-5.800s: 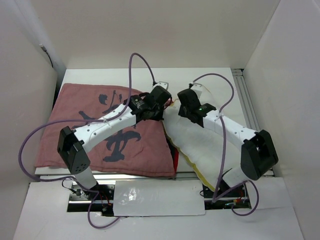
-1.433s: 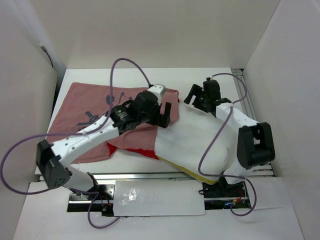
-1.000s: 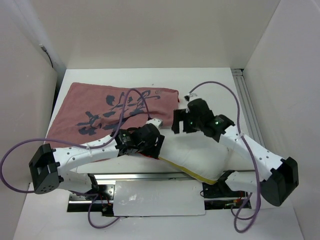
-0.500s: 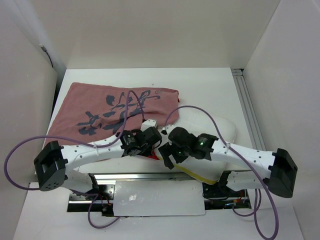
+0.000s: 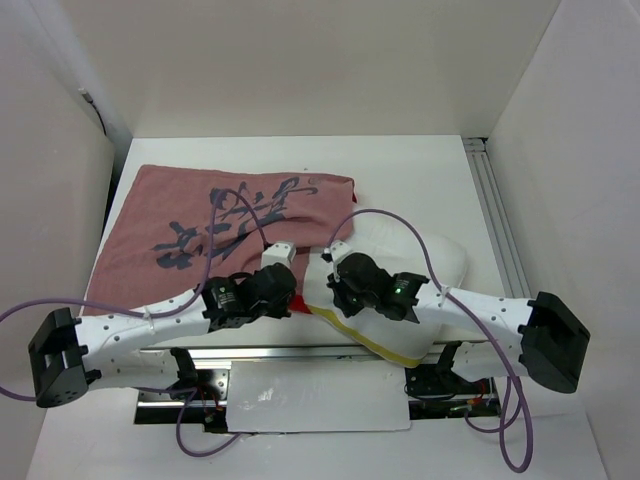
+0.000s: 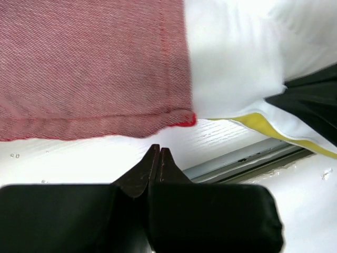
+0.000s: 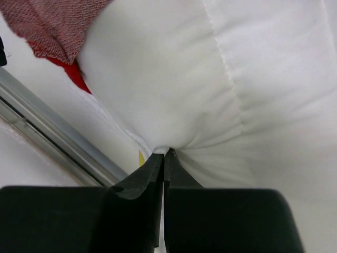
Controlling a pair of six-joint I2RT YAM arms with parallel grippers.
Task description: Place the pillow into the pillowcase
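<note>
Currently, the pillowcase (image 5: 200,240) lies flat on the left half of the table (image 5: 420,160), dusty pink face up. It runs from near the left edge toward the middle. Dark brush calligraphy crosses the pink face. A sliver of bright red cloth (image 6: 187,121) shows at its near right corner, where the hem is stitched in red thread.

The pillow (image 5: 410,262) lies right of the middle, against the near edge of the table. It is plump, plain white and unprinted. Its left side meets the pillowcase's right hem. The yellow piping (image 5: 372,346) runs along the near side, above the metal rail (image 6: 247,161) at the near edge.

The left gripper (image 6: 159,155) is clenched, fingertips pressed together with nothing between them. It sits over bare table, just short of the pillowcase's near hem and beside the red corner.

The right gripper (image 7: 164,154) is clamped on a fold of the pillow's white fabric at its near left part. Creases fan out from the pinch point.
</note>
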